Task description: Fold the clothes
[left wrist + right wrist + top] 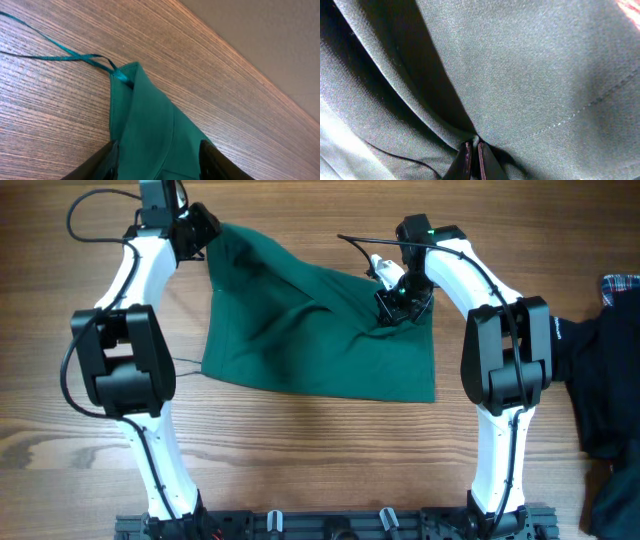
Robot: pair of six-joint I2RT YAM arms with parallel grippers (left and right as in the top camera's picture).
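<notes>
Spread on the table (300,445) between the arms: the green garment (310,340). Straddled at its far-left corner by the left gripper (159,160), jaws partly apart. Pinched by a fold near its far-right corner in the closed right gripper (472,157). Trailing thin cord loops (60,56) off that left corner.

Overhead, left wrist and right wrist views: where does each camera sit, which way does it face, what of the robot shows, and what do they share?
Overhead: above the wooden table, looking straight down on the dark green fabric garment; both white-and-black arms show.
Left wrist: on the left arm, looking past the open left gripper at the garment's corner and its thin cord loops.
Right wrist: pressed close to the fabric; the right gripper is shut on a fold.
Shared: all three show the garment.
</notes>
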